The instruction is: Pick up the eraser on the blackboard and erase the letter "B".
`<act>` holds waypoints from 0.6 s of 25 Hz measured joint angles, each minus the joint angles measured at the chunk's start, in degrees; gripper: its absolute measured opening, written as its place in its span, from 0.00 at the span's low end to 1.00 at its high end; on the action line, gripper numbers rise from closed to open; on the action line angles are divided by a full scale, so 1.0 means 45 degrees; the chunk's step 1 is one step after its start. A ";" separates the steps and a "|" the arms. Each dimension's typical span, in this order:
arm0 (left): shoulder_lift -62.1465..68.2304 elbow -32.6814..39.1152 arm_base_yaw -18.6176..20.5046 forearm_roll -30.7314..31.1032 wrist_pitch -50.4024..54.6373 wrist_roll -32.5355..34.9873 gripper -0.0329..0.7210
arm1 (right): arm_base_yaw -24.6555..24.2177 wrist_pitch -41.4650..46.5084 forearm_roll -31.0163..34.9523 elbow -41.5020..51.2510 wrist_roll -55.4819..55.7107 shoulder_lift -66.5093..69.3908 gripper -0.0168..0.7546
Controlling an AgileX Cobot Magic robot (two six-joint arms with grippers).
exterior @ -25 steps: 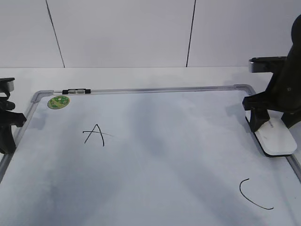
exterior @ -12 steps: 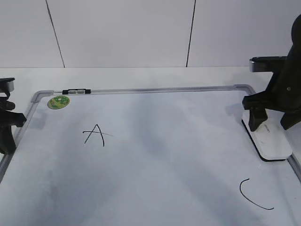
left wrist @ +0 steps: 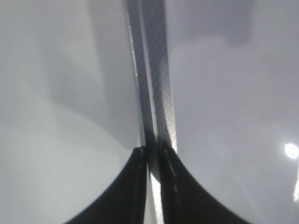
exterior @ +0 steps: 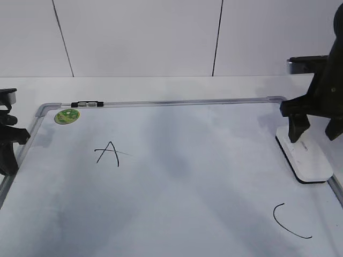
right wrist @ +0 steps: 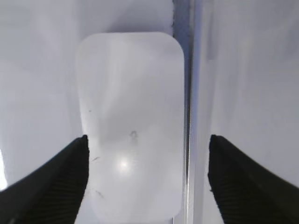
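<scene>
Looks done to me: no B left on the blackboard (exterior: 177,176), eraser (exterior: 306,157) parked at 3 o'clock, right gripper (right wrist: 147,175) open above it.

The eraser (exterior: 304,159) lies flat on the board (exterior: 171,182), directly beneath the right tool (exterior: 316,131), whose two fingers stand apart above it, one on each side. Just beside the eraser, on the tool's outer side, runs the board's frame (right wrist: 188,116). Nearer the camera than this tool sits the letter C (exterior: 289,220). Far across the board, toward the left tool (exterior: 8,155), lie the letter A (exterior: 107,153) and, behind it, the sticker (exterior: 67,115). The left tool sits over the opposite frame edge (left wrist: 156,93).
</scene>
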 joint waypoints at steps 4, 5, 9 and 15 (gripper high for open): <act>0.0000 0.0000 0.0000 0.0000 0.0021 0.0000 0.11 | 0.0000 0.1107 0.0506 -0.0908 0.0000 0.0000 0.79; 0.0000 0.0000 0.0000 0.0000 0.0021 0.0000 0.11 | 0.0000 0.1371 0.0665 -0.1126 -0.0023 0.0000 0.79; 0.0000 0.0000 0.0000 -0.0050 0.0021 0.0000 0.11 | 0.0000 0.1979 0.1083 -0.1759 -0.0130 0.0000 0.79; 0.0000 0.0000 0.0000 -0.0105 0.0021 0.0000 0.11 | 0.0000 0.2057 0.1083 -0.1814 -0.0226 0.0000 0.78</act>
